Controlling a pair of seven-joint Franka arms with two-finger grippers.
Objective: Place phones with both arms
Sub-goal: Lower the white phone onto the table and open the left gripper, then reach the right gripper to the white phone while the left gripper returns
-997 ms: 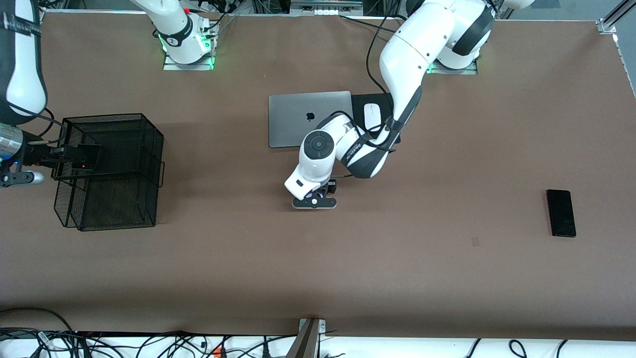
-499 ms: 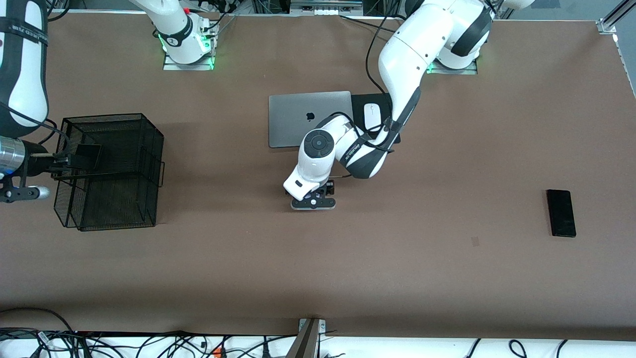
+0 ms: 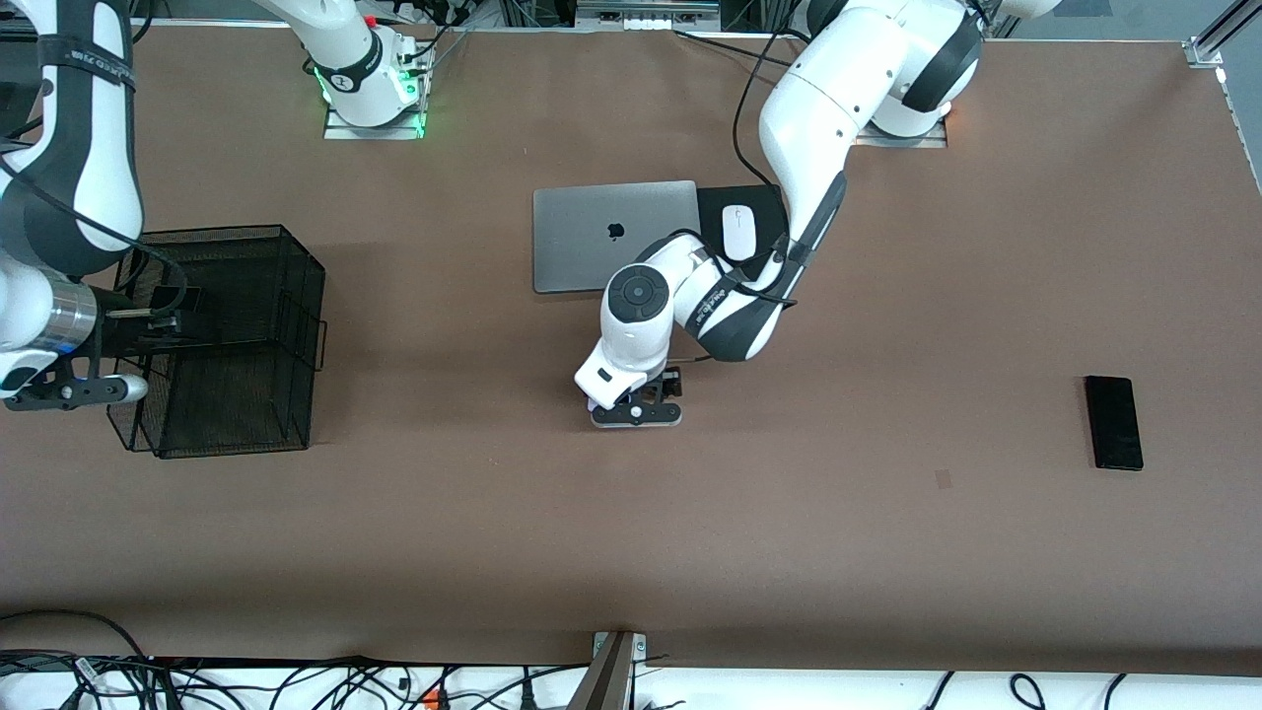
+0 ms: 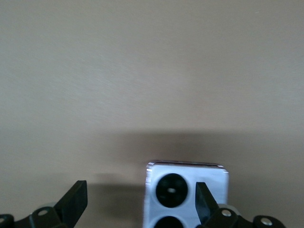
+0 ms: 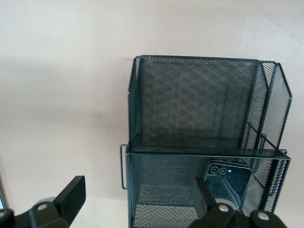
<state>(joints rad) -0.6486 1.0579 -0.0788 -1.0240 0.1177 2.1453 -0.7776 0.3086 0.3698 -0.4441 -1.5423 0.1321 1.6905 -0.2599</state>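
A small squarish lilac-white phone (image 4: 185, 194) with two black circles lies flat on the brown table, between the fingers of my open left gripper (image 4: 141, 204) and close to one finger. In the front view the left gripper (image 3: 639, 402) hides it, just nearer the camera than the laptop. A small black phone (image 5: 227, 183) stands inside the mesh basket (image 5: 199, 109). My right gripper (image 5: 137, 199) hangs open and holds nothing, over the basket's edge (image 3: 163, 327). The long black phone (image 3: 1114, 422) lies alone toward the left arm's end.
A grey laptop (image 3: 611, 237) lies closed mid-table, and beside it a white mouse (image 3: 737, 232) rests on a black pad. The black mesh basket (image 3: 246, 335) stands toward the right arm's end. Cables run along the table's near edge.
My left gripper has opened and let go of the lilac-white phone, then shifted slightly toward the left arm's end. The right arm has swung further in over the basket and risen a little, leaving the black phone inside.
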